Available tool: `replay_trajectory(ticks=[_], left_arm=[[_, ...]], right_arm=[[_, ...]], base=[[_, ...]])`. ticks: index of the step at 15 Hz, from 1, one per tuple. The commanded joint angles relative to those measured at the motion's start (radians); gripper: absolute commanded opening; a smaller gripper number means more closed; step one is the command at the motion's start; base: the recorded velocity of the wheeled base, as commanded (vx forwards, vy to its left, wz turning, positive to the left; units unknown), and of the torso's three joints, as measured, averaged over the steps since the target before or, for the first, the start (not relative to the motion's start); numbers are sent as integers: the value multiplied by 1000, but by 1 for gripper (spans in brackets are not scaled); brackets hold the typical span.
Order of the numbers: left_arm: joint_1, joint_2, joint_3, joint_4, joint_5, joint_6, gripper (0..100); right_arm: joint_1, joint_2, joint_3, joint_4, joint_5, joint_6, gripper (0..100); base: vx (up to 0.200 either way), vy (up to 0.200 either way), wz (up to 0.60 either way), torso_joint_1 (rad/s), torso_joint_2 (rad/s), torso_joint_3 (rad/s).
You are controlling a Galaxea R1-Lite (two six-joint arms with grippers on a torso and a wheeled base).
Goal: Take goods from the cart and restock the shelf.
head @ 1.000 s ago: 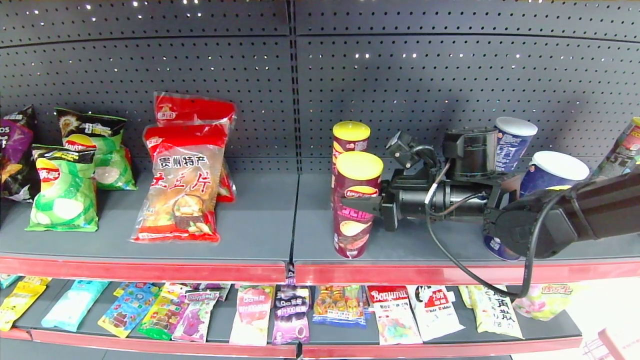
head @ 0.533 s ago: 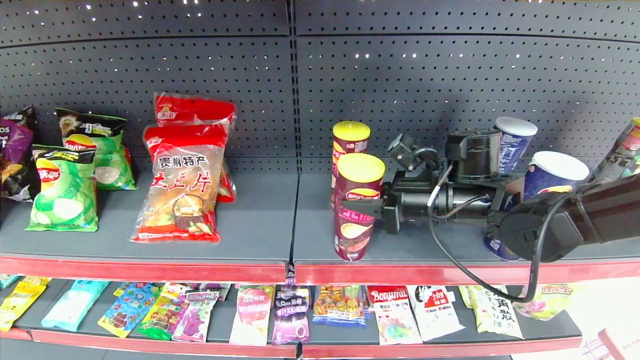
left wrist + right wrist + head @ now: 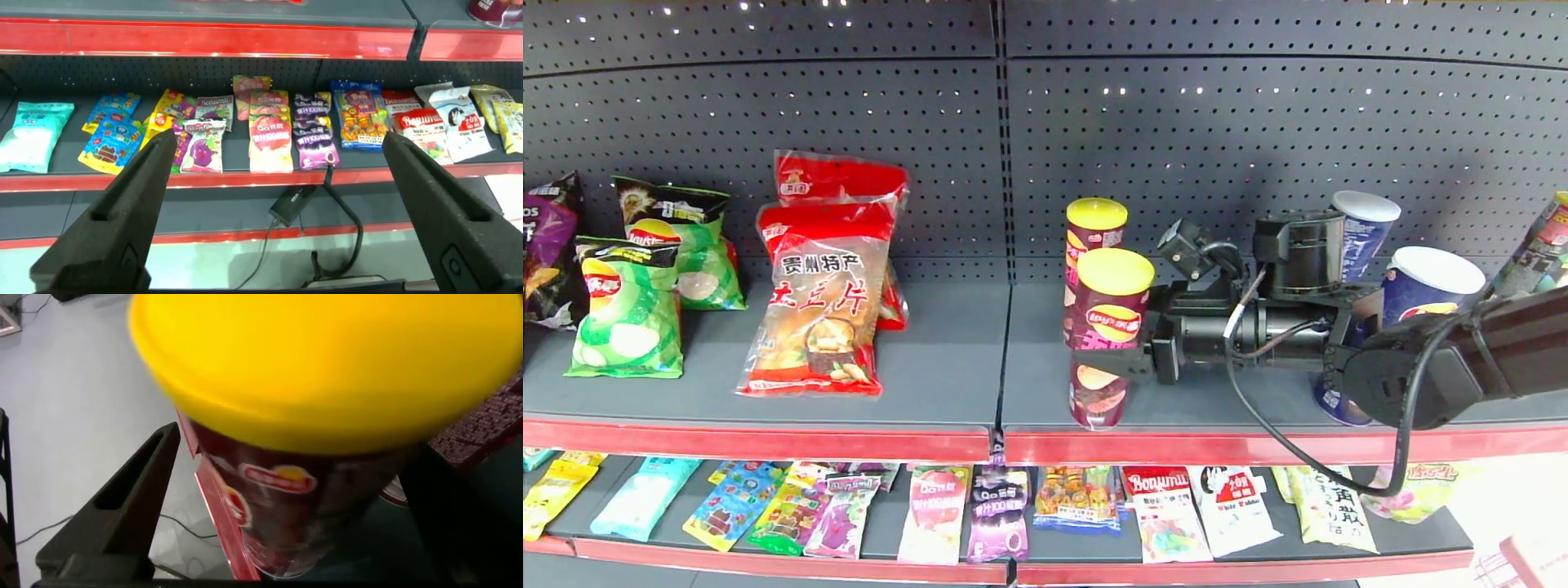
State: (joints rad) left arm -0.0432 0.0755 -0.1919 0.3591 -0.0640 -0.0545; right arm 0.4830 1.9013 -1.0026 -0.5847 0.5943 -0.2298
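Note:
A maroon chip can (image 3: 1107, 327) with a yellow lid stands upright near the front edge of the grey shelf (image 3: 931, 384). My right gripper (image 3: 1107, 347) reaches in from the right and sits around the can's middle. One finger (image 3: 1115, 363) crosses the can's front; the other is hidden behind it. In the right wrist view the can (image 3: 310, 490) stands between the spread fingers (image 3: 122, 506), with a gap on the visible side, so the right gripper (image 3: 294, 498) is open. My left gripper (image 3: 278, 212) is open and holds nothing, facing the lower shelf (image 3: 204, 180).
A second yellow-lidded can (image 3: 1096, 224) stands just behind the first. Blue cups (image 3: 1425, 286) crowd the shelf's right end behind my arm. Red snack bags (image 3: 821, 302) and green chip bags (image 3: 629, 310) stand to the left. Small packets (image 3: 931, 506) line the lower shelf.
The front finger of my right gripper has dropped away from the can's upper label toward the camera. The can has shifted slightly right and stands on the shelf.

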Motion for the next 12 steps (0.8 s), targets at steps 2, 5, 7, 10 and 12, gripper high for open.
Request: replay_trajectory(ticks=[2,5,7,10,12], left_arm=[[0,0,0,0,0,-1,100],[0,0,0,0,-2,-1,100],[0,0,0,0,-3,-1,100],[0,0,0,0,-5,-1,100],[0,0,0,0,-3,-1,100]], right_arm=[[-6,-28,25,-1,-2,0,100],[-24,-70,102,-1,-21,-2,100],[-32,-94,153,-1,-27,-3,100],[-32,-102,190,-1,-74,-5,100],[-34,-79,176,-3,-117,0,100]], base=[[0,0,0,0,0,0],[0,0,0,0,0,0],[0,0,0,0,0,0],[0,0,0,0,0,0],[0,0,0,0,0,0]])
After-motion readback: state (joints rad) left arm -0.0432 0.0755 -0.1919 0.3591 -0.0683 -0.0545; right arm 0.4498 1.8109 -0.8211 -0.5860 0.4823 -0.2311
